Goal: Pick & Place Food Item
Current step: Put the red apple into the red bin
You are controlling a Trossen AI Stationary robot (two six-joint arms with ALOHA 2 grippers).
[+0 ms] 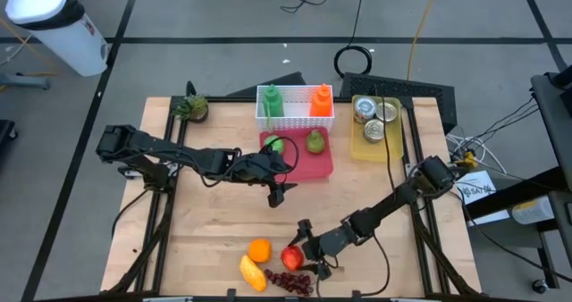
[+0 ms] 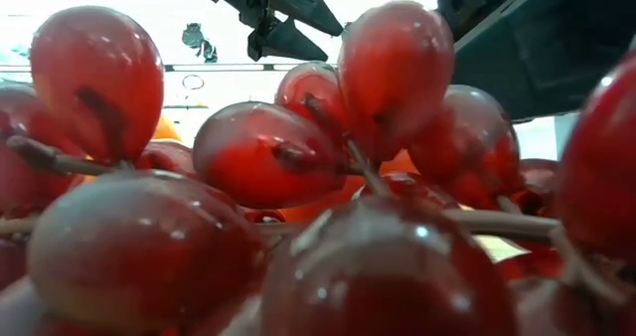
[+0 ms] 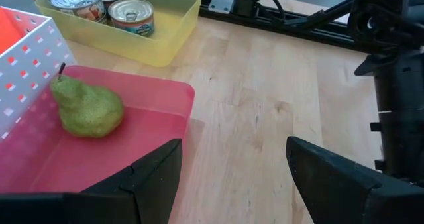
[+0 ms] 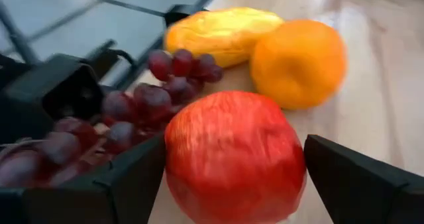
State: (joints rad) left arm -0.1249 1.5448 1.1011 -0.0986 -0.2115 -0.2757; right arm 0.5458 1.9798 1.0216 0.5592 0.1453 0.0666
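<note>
While the two arms are over the table, the scene reads as follows.

Red apple (image 4: 235,161): sits on the wooden table near its front edge, between the right gripper's fingers; in the high view it shows at (image 1: 291,256).
Right gripper (image 1: 304,248): low at the front of the table, fingers spread on either side of the apple, not clearly pressing it.
Right fingers (image 4: 371,184): dark, one to each side of the apple in the wrist view.
Orange (image 4: 298,61): just beside the apple, farther from the right wrist camera; at (image 1: 259,249) from above.
Yellow fruit (image 4: 222,32): elongated, lying next to the orange, near the table's front edge.
Grapes (image 4: 142,105): dark red bunch beside the apple; they fill the low view (image 2: 268,157).
Left gripper (image 1: 279,193): over the table's middle, just off the pink tray's front edge, fingers apart and holding nothing.
Pink tray (image 3: 142,105): holds a green pear (image 3: 86,108) and, from above, a second green item (image 1: 274,145).
White basket (image 1: 295,119): behind the tray, with a green and an orange bottle.
Yellow tray (image 3: 175,32): right of the basket, holding tin cans (image 3: 131,15).
Potted plant (image 1: 190,107): at the table's far left corner.
</note>
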